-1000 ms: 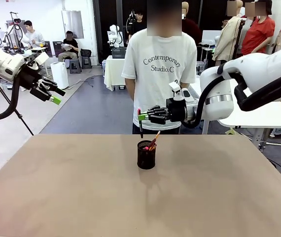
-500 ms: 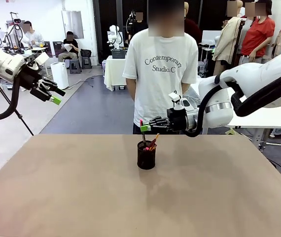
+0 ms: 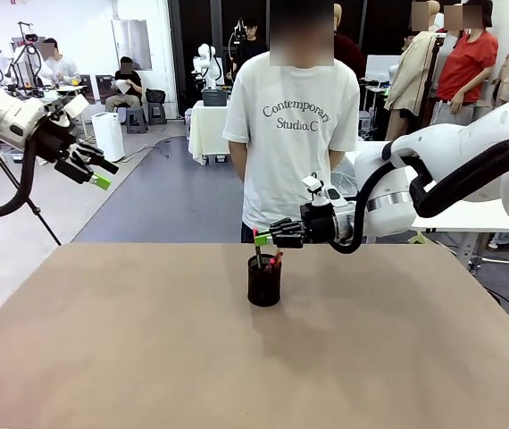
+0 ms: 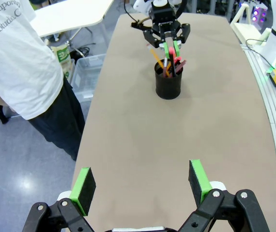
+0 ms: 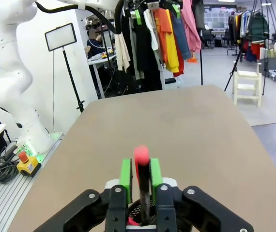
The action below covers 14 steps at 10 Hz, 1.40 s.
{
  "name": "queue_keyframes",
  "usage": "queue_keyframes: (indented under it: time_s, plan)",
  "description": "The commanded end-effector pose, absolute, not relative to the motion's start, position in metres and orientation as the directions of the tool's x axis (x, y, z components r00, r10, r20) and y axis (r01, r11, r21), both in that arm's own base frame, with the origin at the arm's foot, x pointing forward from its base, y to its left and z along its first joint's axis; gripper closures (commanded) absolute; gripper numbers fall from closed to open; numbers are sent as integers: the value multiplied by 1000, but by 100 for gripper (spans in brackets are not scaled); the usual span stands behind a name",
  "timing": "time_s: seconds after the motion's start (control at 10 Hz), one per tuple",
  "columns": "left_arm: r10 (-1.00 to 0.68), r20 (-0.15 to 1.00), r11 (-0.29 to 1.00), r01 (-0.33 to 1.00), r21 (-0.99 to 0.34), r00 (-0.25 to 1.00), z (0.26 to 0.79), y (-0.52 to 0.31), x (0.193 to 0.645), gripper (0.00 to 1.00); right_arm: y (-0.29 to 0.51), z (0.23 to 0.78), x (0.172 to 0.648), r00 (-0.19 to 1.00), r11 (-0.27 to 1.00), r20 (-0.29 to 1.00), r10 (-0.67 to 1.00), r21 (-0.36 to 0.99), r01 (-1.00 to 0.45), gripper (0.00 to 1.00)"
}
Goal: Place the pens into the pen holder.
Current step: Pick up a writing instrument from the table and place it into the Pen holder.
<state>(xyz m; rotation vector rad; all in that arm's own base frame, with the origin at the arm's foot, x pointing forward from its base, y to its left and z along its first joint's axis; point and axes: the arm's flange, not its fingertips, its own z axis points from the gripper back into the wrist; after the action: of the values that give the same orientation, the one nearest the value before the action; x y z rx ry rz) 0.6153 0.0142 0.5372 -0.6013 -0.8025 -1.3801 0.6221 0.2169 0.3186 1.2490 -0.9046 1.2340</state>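
The black mesh pen holder (image 3: 264, 286) stands at the table's far middle, with a reddish pen (image 3: 276, 260) leaning out of it. My right gripper (image 3: 259, 238) hangs just above its rim, shut on the black pen with red ends (image 3: 256, 257). That black pen (image 5: 142, 181) stands upright between the green pads (image 5: 125, 176), its lower end inside the pen holder (image 5: 137, 210). From the left wrist I see the holder (image 4: 168, 86), an orange-yellow pen (image 4: 158, 55) in it and the right gripper (image 4: 170, 47) over it. My left gripper (image 3: 95, 173) is open, high at the left, away from the table; its jaws (image 4: 142, 183) hold nothing.
A person in a white T-shirt (image 3: 295, 134) stands at the table's far edge, just behind the holder. The brown tabletop (image 3: 237, 366) is bare all around the holder. White tables and floor lie beyond the table's edges.
My right gripper has come down with the black pen, whose lower end now sits inside the holder. The left arm has not moved.
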Motion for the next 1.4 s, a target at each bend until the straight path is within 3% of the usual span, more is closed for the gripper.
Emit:
queue_keyframes:
  time_s: [0.0, 0.2, 1.3]
  plan:
    - [-615, 789, 120, 989, 90, 3, 538, 16, 614, 0, 220, 323, 631, 168, -90, 965, 201, 189, -978, 38]
    - [-615, 789, 120, 989, 90, 3, 538, 16, 614, 0, 219, 325, 632, 157, -86, 965, 209, 178, -980, 1]
    - [-615, 789, 120, 989, 90, 3, 538, 16, 614, 0, 215, 333, 625, 134, -90, 974, 184, 153, -984, 0]
